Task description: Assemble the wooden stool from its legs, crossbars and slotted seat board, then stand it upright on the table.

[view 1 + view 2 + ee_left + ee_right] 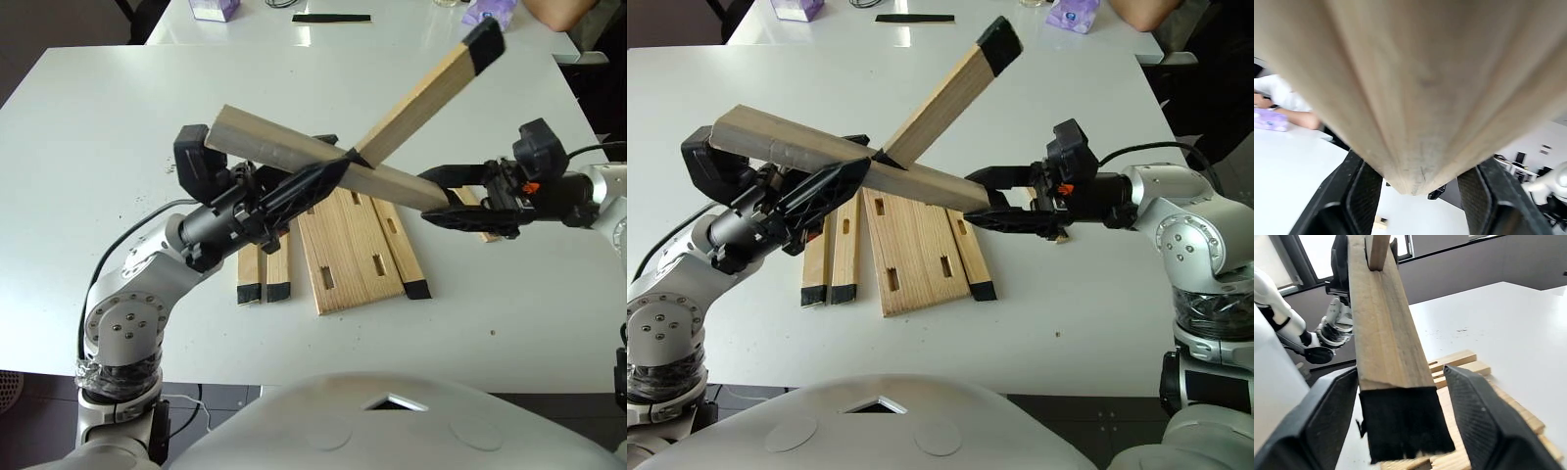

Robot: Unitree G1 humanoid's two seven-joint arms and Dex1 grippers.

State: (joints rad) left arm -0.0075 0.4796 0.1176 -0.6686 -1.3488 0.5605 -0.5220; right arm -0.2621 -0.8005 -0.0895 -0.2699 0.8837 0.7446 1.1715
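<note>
L claw (328, 177) clamps leg (265, 142) w/ crossbar (421, 98); R claw (431, 199) at leg end, grip unclear.

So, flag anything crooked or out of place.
The black-tipped wooden bar juts from the long wooden beam at a slant, not square; the left tool holds that beam aloft. Nothing else stands out.

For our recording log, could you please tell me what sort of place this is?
Likely an office or lab: a large white table, a second white table behind it, and big windows.
</note>
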